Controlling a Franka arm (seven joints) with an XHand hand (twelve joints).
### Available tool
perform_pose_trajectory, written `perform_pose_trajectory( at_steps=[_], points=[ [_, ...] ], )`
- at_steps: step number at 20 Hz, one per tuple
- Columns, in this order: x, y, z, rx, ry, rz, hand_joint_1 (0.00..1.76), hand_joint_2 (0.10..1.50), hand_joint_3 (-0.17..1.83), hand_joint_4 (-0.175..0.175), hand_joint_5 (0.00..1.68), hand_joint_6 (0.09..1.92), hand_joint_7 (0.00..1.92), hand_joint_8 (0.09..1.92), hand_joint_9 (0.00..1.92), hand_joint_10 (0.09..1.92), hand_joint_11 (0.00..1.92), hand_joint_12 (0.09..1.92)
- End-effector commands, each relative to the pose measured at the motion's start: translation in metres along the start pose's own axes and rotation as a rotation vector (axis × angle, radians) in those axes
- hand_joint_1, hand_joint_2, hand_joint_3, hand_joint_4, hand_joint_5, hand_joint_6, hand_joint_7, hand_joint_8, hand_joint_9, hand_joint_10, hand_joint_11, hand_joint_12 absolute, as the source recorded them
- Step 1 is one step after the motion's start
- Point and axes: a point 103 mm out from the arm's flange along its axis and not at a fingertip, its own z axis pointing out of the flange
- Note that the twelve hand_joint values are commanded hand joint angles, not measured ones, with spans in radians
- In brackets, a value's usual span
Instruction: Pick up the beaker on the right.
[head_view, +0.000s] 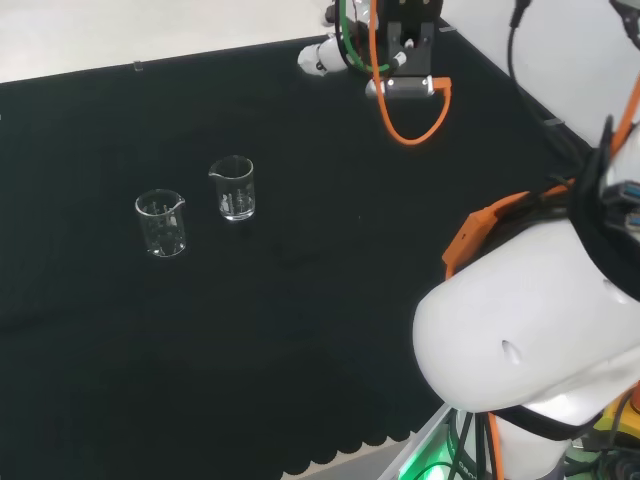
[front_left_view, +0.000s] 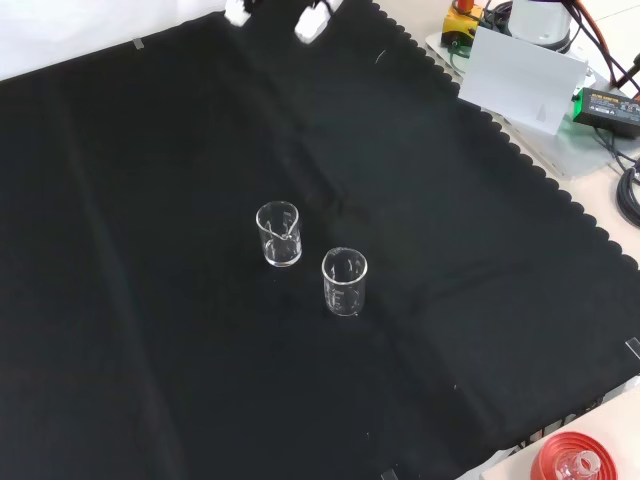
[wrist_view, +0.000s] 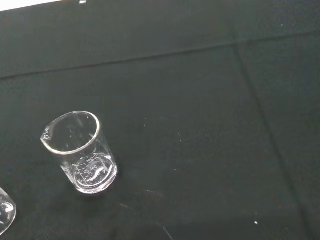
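Still well short: hand (front_left_view: 312, 22) high above the cloth (front_left_view: 150, 300), fingers open; target beaker (head_view: 233, 188) stands upright, far below-left in head view—descend alongside, avoiding neighbouring beaker (head_view: 162, 222).

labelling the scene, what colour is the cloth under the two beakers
Black, plain with no pattern; the cloth shows best in the front view.
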Motion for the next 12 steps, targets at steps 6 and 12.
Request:
perform_pose_trajectory(
  at_steps=[6,12],
  points=[
    [0.022,0.04,0.032,-0.009,0.011,-0.07,0.53,1.04,0.26,-0.079,0.32,0.09,0.14,0.61,0.19,0.7,0.0,1.01],
    [0.022,0.053,0.053,0.031,0.069,-0.1,0.57,0.98,0.32,-0.079,0.32,0.09,0.15,0.61,0.2,0.7,0.0,1.03]
  ],
)
